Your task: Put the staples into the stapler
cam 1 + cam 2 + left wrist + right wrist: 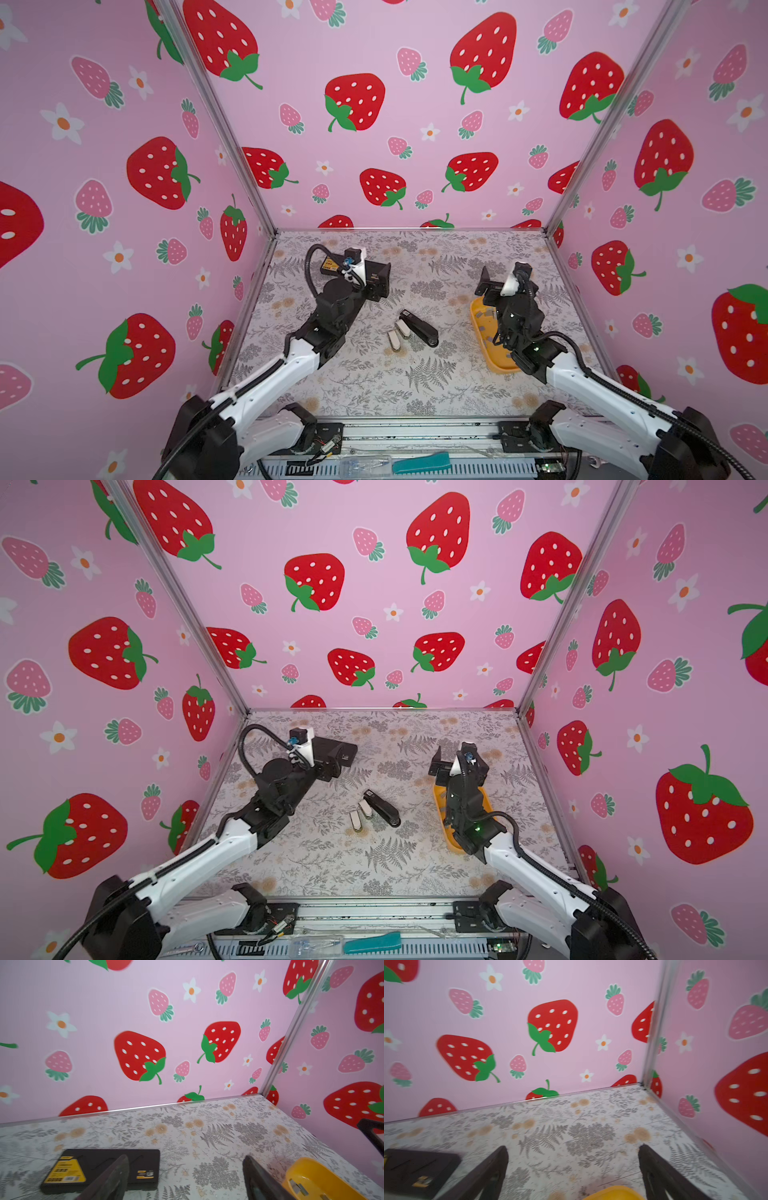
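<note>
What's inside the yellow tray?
Little grey staples lie in the tray. In both top views the right arm covers much of it, so the rest inside cannot be seen.

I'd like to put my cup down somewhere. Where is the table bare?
The front stretch of the table, between its near edge and the black stapler, is bare; so is the back middle, beside the black box. The yellow tray side is crowded.

Floral table [415, 386] holds black stapler [420, 329], pale staplers [393, 340], yellow tray [498, 365] — black case [143, 1161].
</note>
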